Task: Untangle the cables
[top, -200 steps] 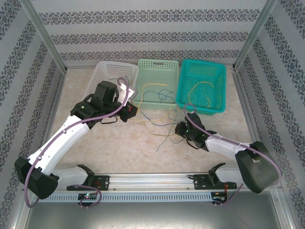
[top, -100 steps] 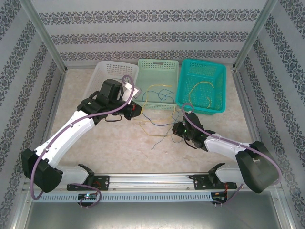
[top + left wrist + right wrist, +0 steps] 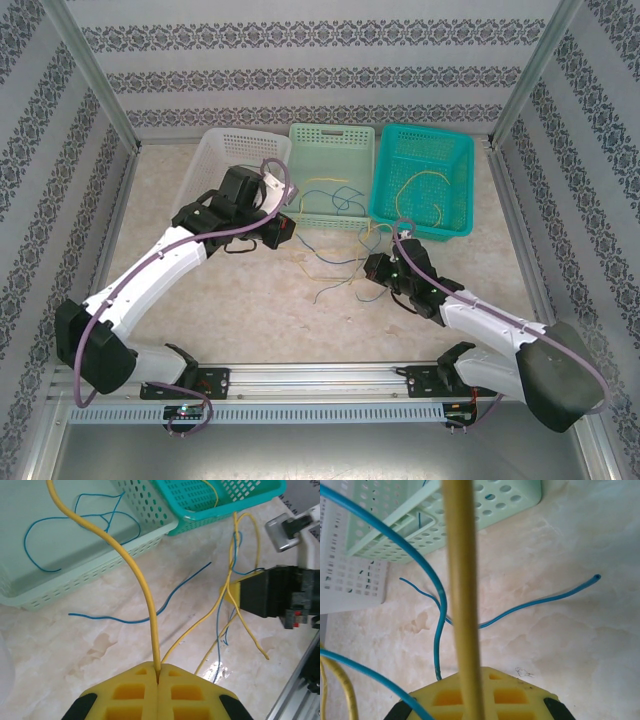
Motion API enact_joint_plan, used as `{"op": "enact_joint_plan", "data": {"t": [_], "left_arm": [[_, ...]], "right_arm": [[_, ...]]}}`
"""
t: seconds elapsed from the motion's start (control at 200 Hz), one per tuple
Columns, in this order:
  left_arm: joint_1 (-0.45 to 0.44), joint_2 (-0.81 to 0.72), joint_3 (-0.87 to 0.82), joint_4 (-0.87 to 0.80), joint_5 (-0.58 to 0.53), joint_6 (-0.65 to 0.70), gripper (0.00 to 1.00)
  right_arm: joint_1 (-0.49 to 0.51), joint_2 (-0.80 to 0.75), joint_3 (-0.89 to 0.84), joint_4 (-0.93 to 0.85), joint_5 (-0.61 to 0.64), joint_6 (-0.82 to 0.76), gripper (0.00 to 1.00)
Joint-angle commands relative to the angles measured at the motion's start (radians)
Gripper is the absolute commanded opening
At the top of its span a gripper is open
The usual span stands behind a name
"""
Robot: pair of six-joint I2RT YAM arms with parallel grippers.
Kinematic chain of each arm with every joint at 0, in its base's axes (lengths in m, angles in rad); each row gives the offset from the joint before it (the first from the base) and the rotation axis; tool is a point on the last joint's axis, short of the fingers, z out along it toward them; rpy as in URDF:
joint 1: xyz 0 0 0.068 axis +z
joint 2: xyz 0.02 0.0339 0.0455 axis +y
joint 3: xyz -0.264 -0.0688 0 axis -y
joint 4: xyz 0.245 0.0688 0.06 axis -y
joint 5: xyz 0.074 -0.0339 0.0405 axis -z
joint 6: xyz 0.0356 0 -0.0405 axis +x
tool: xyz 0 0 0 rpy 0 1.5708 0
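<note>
Nearest, the right gripper (image 3: 370, 267) was clamped tight on the cables (image 3: 231, 565), yellow and blue strands that trailed loose across the marble-patterned table (image 3: 250, 300). Slightly farther off, the left gripper (image 3: 158, 674) had its fingers pressed together on one yellow cable (image 3: 154, 635), which arced up over the pale green basket (image 3: 100, 562). More strands lay inside it and in the teal basket (image 3: 425, 130) beside it. A white basket (image 3: 215, 140) stood to the left.

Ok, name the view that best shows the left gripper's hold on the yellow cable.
Left wrist: the yellow cable runs straight into the shut left gripper, close and sharp. The top view shows that gripper small, its pinch too tiny to see.
</note>
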Motion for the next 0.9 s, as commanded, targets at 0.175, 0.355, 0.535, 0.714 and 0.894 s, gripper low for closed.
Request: {"op": "enact_joint_plan", "data": {"t": [0.175, 0.355, 0.535, 0.714, 0.894], "left_arm": [[-0.014, 0.011, 0.023, -0.117, -0.198, 0.074, 0.00], [-0.008, -0.083, 0.003, -0.125, -0.425, 0.097, 0.00], [-0.006, -0.121, 0.028, -0.144, -0.405, 0.121, 0.00], [-0.005, -0.128, 0.034, -0.126, -0.281, 0.152, 0.00], [-0.004, -0.157, 0.039, -0.141, -0.279, 0.192, 0.00]], "right_arm": [[-0.001, 0.007, 0.002, -0.075, 0.008, -0.027, 0.00], [-0.056, 0.007, -0.024, -0.152, -0.004, -0.027, 0.00], [-0.074, -0.040, -0.050, -0.160, 0.007, -0.014, 0.00], [-0.074, -0.047, -0.050, -0.186, 0.012, -0.022, 0.00], [-0.078, -0.040, -0.037, -0.294, 0.042, -0.048, 0.00]]}}
